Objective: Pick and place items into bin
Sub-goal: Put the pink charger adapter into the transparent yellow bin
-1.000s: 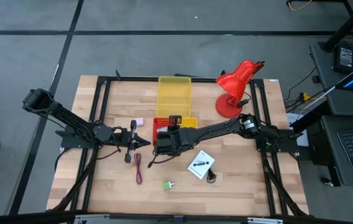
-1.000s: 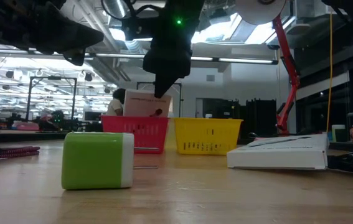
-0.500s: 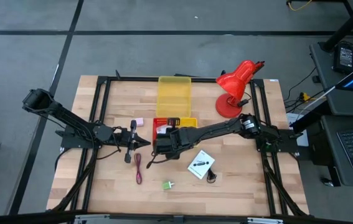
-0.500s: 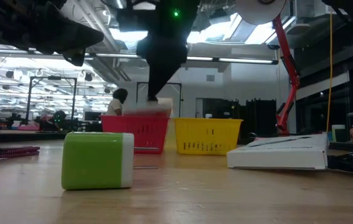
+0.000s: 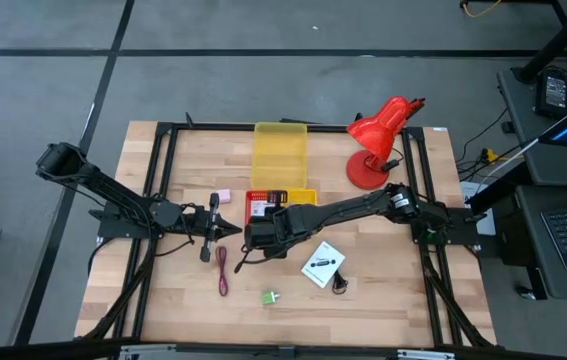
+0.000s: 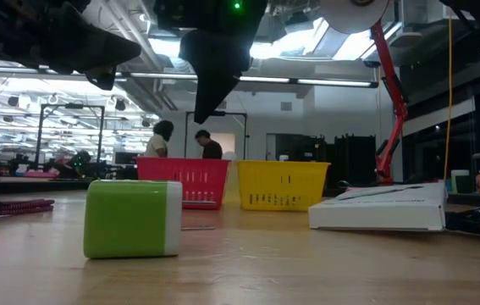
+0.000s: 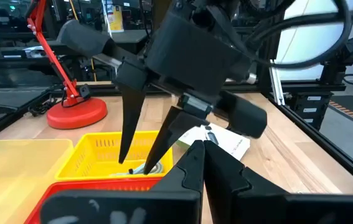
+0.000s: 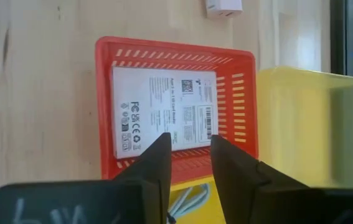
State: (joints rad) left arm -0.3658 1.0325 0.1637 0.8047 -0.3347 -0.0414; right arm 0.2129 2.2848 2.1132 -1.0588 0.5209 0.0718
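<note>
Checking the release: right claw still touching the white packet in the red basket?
Apart. Low view: right claw hangs above the red basket; white packet lies flat inside.

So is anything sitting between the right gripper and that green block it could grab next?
Nothing visible is. The right gripper hangs open above the red basket, where a white packet lies. The green block sits on bare wood nearer the table's front edge, with only the dark red looped cable off to one side.
</note>
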